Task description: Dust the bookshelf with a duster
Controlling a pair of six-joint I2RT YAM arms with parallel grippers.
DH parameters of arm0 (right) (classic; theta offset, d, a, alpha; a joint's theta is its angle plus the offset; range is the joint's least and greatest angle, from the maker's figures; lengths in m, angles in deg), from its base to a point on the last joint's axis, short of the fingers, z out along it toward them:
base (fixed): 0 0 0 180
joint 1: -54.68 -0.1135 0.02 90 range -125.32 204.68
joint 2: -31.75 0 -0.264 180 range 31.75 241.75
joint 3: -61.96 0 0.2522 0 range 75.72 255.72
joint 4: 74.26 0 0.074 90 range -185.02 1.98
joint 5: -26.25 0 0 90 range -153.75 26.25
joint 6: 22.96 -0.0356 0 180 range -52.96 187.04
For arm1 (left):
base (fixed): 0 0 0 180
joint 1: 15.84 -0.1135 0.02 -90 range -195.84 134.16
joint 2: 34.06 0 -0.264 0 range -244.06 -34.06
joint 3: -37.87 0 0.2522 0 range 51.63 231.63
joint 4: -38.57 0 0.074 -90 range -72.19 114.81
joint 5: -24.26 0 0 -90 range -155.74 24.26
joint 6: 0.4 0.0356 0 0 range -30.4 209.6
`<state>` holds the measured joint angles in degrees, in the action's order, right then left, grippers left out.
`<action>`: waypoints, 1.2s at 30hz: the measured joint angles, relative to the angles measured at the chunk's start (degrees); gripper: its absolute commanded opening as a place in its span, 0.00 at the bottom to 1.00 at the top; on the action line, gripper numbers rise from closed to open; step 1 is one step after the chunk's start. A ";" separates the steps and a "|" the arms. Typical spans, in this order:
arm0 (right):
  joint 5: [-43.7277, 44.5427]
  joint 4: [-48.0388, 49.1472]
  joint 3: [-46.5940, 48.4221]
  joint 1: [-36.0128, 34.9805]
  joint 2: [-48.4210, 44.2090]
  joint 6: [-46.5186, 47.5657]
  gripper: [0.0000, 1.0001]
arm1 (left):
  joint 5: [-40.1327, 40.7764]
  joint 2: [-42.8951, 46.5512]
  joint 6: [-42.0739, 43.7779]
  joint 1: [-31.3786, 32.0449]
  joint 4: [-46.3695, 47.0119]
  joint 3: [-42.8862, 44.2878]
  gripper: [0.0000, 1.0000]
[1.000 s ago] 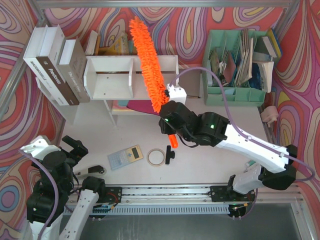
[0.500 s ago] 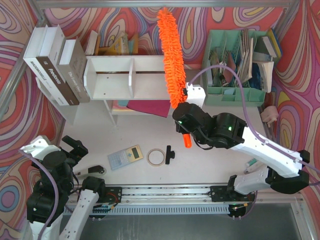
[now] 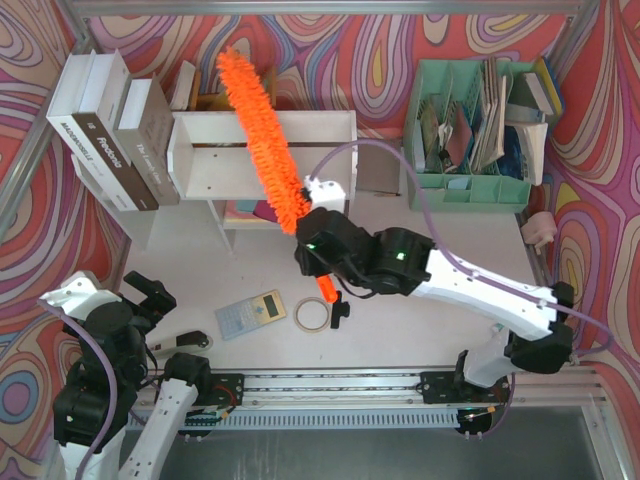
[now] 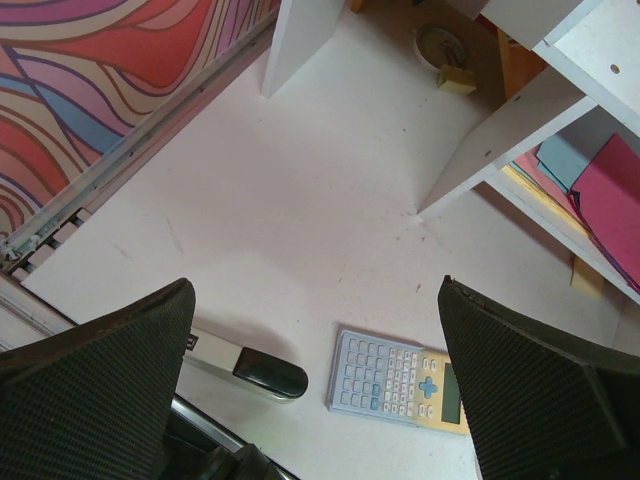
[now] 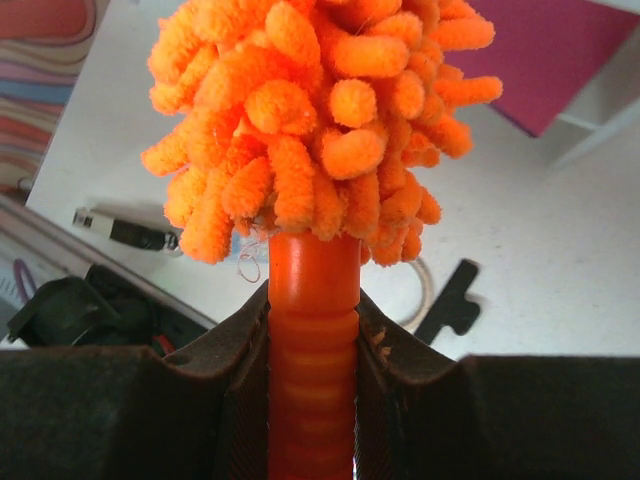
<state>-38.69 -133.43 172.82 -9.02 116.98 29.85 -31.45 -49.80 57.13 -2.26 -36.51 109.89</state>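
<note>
The right gripper [image 5: 312,345] is pinched tight on the ribbed orange handle [image 5: 312,290] of the duster [image 3: 262,135], a pad on each side of it. From there the fluffy head slants up and to the left across the middle of the bookshelf [image 3: 325,122], its tip past the rear edge and near the patterned back wall [image 3: 400,50]. Whether the fibres press on the wood or ride just above it, I cannot tell from overhead.

The left gripper [image 3: 150,297] is spread wide over the near left corner of the table [image 3: 420,320], holding nothing.

The shelf is hemmed in by big books [image 3: 110,130] against its left side and a mint-green organizer [image 3: 470,130] a little off to its right. In front of it the white tabletop carries a calculator [image 3: 251,313], a ring of tape [image 3: 312,314] and a small black piece [image 3: 342,308], all just beside the right arm's wrist.

The left wrist view shows the shelf's legs [image 4: 480,170], the coloured sheets [image 4: 600,190] under it and a black-and-silver object [image 4: 250,368] near the rail. Only the right wrist view shows the grip close up.
</note>
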 measured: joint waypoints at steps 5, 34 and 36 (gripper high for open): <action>-2.75 2.43 2.01 -1.62 4.59 0.31 0.00 | 0.00 0.00 0.00 0.00 0.00 0.00 0.98; -1.14 5.95 -1.53 -6.82 -0.28 0.92 0.00 | 0.00 0.00 0.00 -0.09 0.02 0.00 0.98; -1.29 5.95 -2.89 -7.26 -1.29 0.61 0.00 | -0.02 0.00 0.00 -0.09 0.00 0.00 0.98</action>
<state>-39.98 -127.49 169.94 -16.28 115.70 30.46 -31.47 -49.80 57.13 -2.34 -36.51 109.89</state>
